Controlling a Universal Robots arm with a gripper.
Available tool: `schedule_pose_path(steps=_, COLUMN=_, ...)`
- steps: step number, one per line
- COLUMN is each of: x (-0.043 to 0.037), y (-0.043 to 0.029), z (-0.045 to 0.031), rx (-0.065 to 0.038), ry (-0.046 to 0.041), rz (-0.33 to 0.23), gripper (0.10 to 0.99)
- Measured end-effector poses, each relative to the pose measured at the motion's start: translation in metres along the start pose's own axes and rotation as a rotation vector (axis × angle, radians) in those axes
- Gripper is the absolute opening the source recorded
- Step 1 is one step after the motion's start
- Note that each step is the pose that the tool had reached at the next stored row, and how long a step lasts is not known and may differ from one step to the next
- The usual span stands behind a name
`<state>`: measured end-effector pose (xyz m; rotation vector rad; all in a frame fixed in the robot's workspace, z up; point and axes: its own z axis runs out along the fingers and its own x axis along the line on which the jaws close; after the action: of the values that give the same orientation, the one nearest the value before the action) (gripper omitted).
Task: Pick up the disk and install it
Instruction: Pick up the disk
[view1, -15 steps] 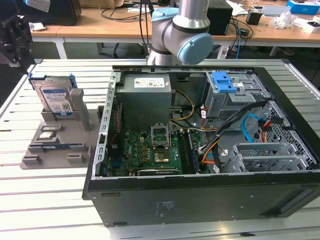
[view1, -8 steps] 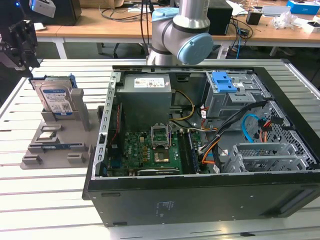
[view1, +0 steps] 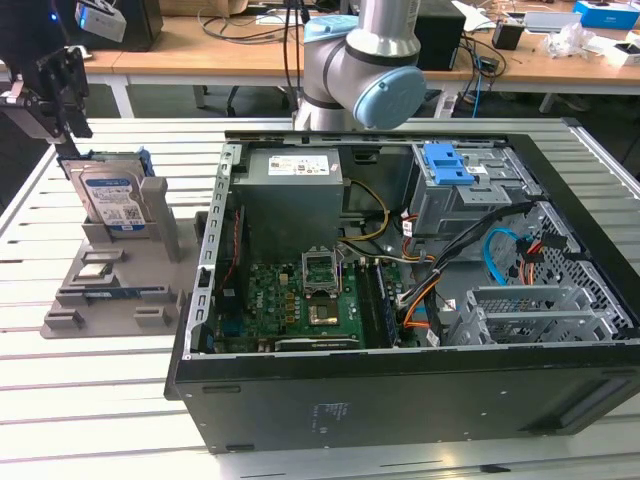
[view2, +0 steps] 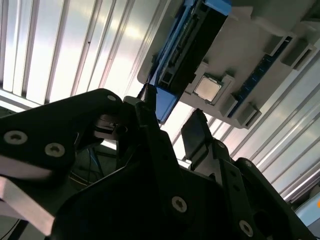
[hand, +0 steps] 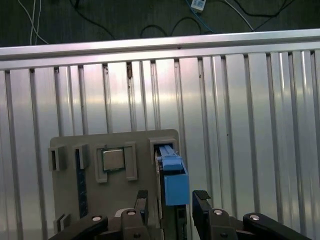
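Straddling upright blue-framed disk (hand: 175, 182), black jaws parted.

Silver-grey disk (view1: 112, 197), white-and-blue label, blue carrier — upright on edge, exterior view's left

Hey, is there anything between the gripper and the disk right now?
Nothing visible. In the first wrist view the open gripper flanks the blue edge of the disk, which stands upright in its grey holder.
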<state>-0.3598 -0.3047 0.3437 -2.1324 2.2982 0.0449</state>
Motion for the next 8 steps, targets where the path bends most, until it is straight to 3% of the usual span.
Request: schedule_pose_path(steps=8, x=-0.0035, y=-0.0013, z=0.0201, rx=-0.001, ry=0.0006, rz=0.0, gripper=0.482)
